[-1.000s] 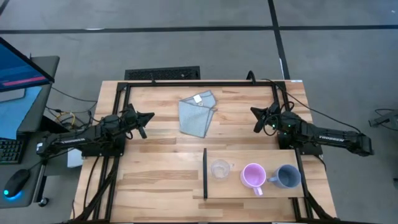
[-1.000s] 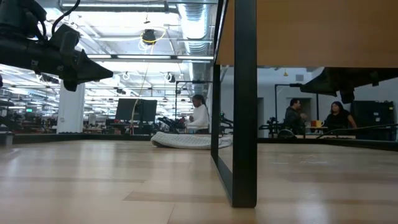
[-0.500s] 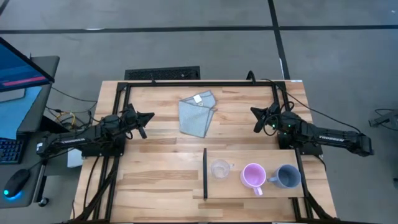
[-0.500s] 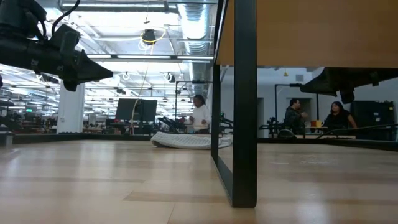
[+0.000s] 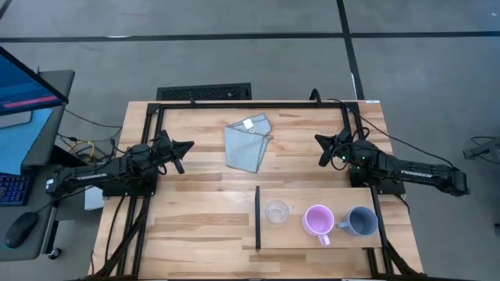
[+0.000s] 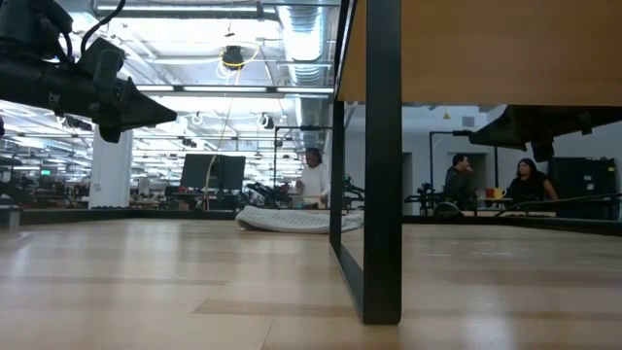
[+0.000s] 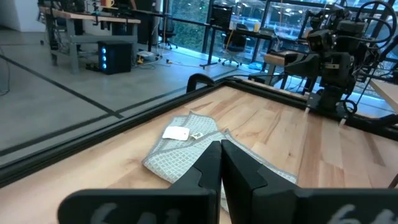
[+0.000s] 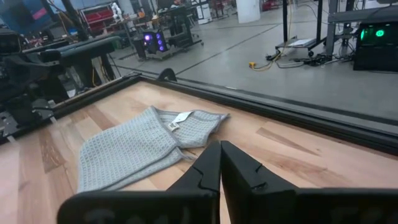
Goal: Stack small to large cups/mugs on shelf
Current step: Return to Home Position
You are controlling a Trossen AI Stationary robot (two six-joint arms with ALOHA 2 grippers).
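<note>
Fingers [image 7: 205, 169] of the left gripper [image 5: 188, 144] are pressed together with nothing between them, as the left wrist view shows. The right gripper [image 5: 318, 139] has its fingers [image 8: 209, 165] closed in the same way, also empty. Each arm lies low over its own short end of the worktop [image 5: 195, 211], with the grippers pointing inward at each other and well apart.

Between them, near the middle of the long edge far from the low camera, lies a folded light-blue cloth [image 5: 248, 143] with a white tag on it.

A light-wood shelf [image 5: 312, 239] lies along the opposite long edge and reaches toward the corner on the right arm's side. Its black divider strip [image 5: 257, 218] runs along the short end nearest the middle of the worktop. Three vessels stand upright on the board in one row. The clear transparent cup [image 5: 276, 211] is just beside the strip, the pink-purple mug [image 5: 318, 220] is next, and the grey-blue mug [image 5: 361, 222] is closest to the corner. The grey-blue mug's handle points at the pink-purple mug.

In the low view three people [image 6: 313, 180] show in the room beyond the worktop.
</note>
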